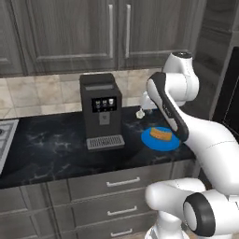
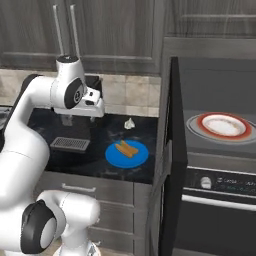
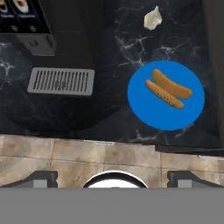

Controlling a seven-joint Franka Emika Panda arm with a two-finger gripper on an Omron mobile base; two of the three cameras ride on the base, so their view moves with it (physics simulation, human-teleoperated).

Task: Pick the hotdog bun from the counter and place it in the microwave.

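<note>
The hotdog bun (image 3: 168, 89) is a small orange split roll lying on a blue plate (image 3: 144, 109) on the black marble counter (image 3: 109, 52). It also shows in the base views as bun (image 1: 161, 134) and bun (image 2: 127, 148). My gripper (image 3: 112, 179) hangs high above the counter's front edge, left of the plate, open, with nothing between its fingertips. To the right stands the microwave (image 2: 215, 75), its black door (image 2: 172, 150) swung open toward me. A red-rimmed white plate (image 2: 222, 125) sits in its cavity.
A black coffee machine (image 1: 100, 109) with a silver drip tray (image 3: 61, 81) stands left of the blue plate. A small whitish garlic-like lump (image 3: 152, 19) lies behind the plate. An oven control panel (image 2: 220, 182) runs below the microwave. Grey drawers (image 1: 121, 182) front the counter.
</note>
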